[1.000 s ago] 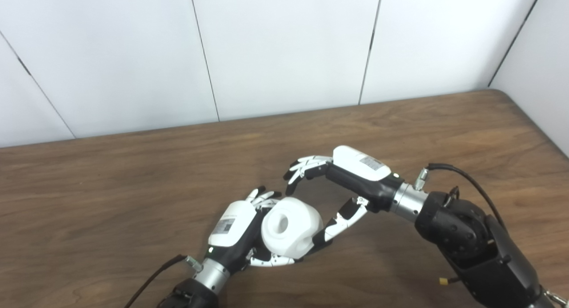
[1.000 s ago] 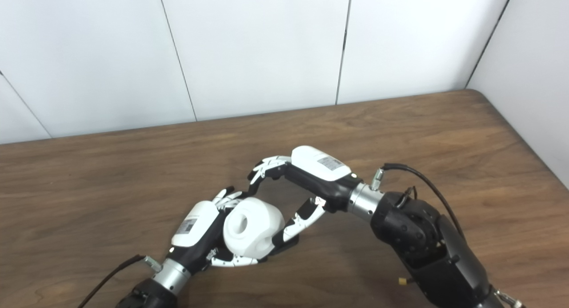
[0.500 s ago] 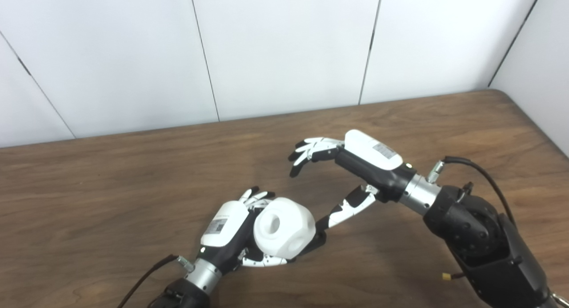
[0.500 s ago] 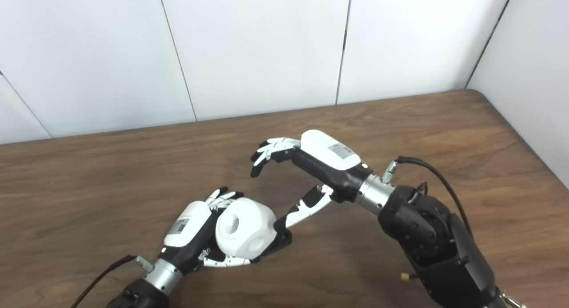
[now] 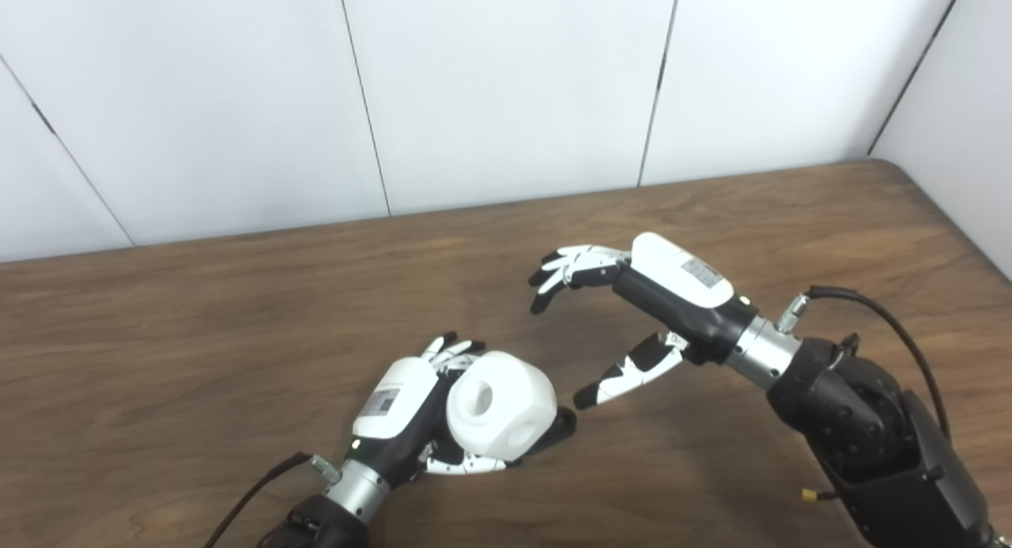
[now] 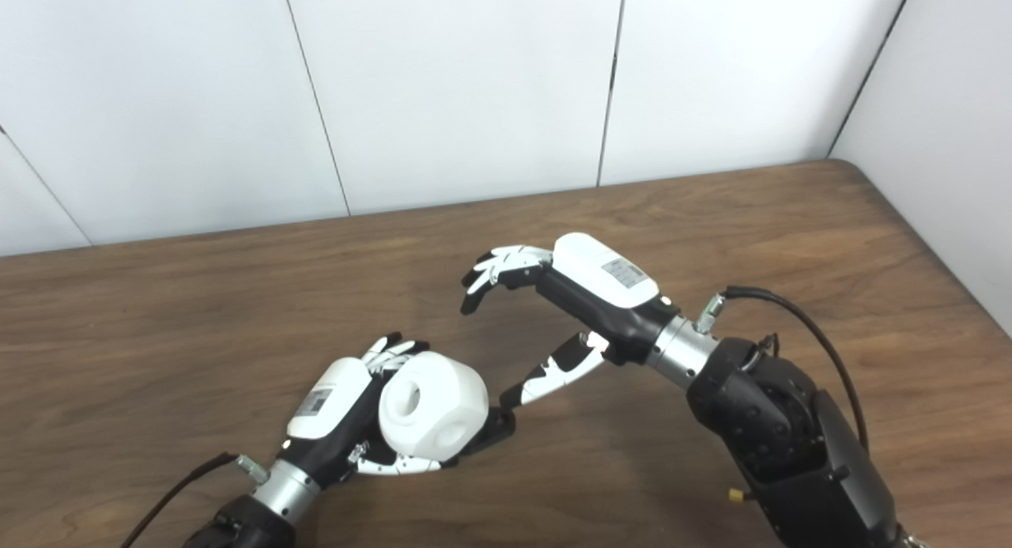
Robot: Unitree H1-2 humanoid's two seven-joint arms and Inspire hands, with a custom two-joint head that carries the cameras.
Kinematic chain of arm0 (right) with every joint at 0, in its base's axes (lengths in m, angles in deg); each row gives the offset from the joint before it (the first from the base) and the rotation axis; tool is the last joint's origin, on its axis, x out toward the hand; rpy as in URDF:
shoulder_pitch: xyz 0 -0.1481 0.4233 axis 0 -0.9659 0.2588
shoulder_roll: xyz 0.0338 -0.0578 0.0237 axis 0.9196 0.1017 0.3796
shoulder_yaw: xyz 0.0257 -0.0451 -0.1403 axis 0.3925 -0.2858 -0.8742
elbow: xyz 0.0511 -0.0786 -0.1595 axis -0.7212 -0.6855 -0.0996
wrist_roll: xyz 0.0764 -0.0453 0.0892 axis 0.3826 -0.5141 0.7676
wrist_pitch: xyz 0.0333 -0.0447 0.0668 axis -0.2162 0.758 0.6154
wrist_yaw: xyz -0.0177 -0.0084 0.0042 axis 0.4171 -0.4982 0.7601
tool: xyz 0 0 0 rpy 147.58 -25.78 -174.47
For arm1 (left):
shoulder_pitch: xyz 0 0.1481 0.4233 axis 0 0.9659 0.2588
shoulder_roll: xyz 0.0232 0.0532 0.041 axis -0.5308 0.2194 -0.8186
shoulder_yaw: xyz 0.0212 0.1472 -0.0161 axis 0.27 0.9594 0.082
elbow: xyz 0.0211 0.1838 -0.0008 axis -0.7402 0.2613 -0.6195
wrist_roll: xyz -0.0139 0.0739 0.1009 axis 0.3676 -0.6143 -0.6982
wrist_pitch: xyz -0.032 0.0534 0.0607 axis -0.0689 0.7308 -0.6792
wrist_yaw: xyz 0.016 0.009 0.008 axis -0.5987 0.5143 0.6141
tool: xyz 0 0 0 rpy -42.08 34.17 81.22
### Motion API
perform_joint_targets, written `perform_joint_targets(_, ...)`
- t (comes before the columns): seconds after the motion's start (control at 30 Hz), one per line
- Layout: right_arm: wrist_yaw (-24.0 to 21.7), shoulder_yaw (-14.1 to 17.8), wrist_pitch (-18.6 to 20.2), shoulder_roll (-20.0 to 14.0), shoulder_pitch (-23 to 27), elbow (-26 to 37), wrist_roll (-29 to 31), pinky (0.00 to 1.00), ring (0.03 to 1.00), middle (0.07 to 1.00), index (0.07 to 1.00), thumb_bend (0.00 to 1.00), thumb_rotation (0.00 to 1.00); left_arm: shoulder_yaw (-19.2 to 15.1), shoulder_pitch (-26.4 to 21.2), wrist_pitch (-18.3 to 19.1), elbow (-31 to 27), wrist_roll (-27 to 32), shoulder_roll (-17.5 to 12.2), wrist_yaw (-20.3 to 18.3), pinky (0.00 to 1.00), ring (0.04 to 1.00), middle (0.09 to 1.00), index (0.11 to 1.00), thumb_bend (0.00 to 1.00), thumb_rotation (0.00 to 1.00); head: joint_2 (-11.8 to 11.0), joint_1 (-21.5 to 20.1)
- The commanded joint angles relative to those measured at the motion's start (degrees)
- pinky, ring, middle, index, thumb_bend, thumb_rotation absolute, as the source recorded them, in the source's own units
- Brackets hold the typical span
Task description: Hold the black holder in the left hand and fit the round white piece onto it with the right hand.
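The round white piece [image 5: 498,406] has a round hole on its upper face and sits on the black holder [image 5: 556,426], of which only a dark tip shows at its lower right. My left hand [image 5: 411,410] is shut around this assembly, low over the table, with the holder's body hidden behind the white piece and the fingers. My right hand [image 5: 624,319] hangs open to the right of it and a little farther back, fingers curled downward, thumb pointing at the holder's tip without touching it. Nothing is in the right hand.
The brown wooden table [image 5: 198,326] runs back to white wall panels [image 5: 506,89]. Its rounded right corner [image 5: 893,168] lies beside the side wall. A black cable [image 5: 870,311] loops off the right forearm, and another [image 5: 253,496] trails from the left wrist.
My right hand has drawn back to the right and away. The left hand with the assembly has shifted slightly to the left.
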Motion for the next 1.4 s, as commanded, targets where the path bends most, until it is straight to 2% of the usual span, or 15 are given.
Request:
perform_joint_targets(0.0,1.87,0.42,-3.11,-0.26,1.6,1.29,-0.17,0.67,0.837,0.783,0.659,0.55,0.31,-0.19,-0.68,-0.44,-0.45,-0.67,-1.03,-0.17,1.0,0.903,0.758,0.484,0.52,0.07,0.03,-0.04)
perform_joint_targets(0.23,4.42,-0.85,-9.22,0.25,3.88,-0.81,-3.81,0.59,0.751,0.732,0.667,0.31,0.47,-0.07,-0.47,-0.57,-0.22,-0.49,-0.99,-0.18,1.0,0.901,0.759,0.484,0.52,0.07,-0.18,0.22)
perform_joint_targets(0.4,5.13,-1.21,-11.44,1.0,5.73,-1.74,-3.9,0.55,0.722,0.716,0.693,0.27,0.55,0.14,-0.63,-0.26,-0.11,-1.0,-0.76,-0.12,1.0,0.901,0.759,0.484,0.52,0.07,-0.31,0.88)
perform_joint_targets(0.63,5.32,-1.41,-12.26,2.01,5.94,-2.05,-3.83,0.52,0.703,0.706,0.684,0.28,0.47,0.61,-0.67,0.12,0.2,-1.7,-0.16,0.18,1.0,0.901,0.758,0.484,0.52,0.07,-0.21,2.05)
perform_joint_targets(0.93,5.21,-2.47,-13.06,3.06,4.43,-2.14,-3.84,0.52,0.697,0.702,0.68,0.3,0.46,0.85,-0.66,0.43,0.41,-2.49,0.88,0.95,1.0,0.897,0.754,0.484,0.52,0.07,0.25,3.37)
perform_joint_targets(1.13,6.73,-2.88,-16.54,4.2,3.34,-4.24,-2.44,0.5,0.669,0.662,0.637,0.35,0.29,0.74,-0.68,0.45,0.82,-2.04,1.18,1.0,1.0,0.902,0.756,0.484,0.52,0.07,0.24,3.98)
perform_joint_targets(1.37,7.33,-3.17,-18.93,4.43,2.56,-6.33,-3.21,0.49,0.666,0.65,0.617,0.38,0.26,0.77,-0.71,0.65,0.51,-2.28,1.27,1.02,1.0,0.902,0.755,0.484,0.52,0.07,0.43,4.16)
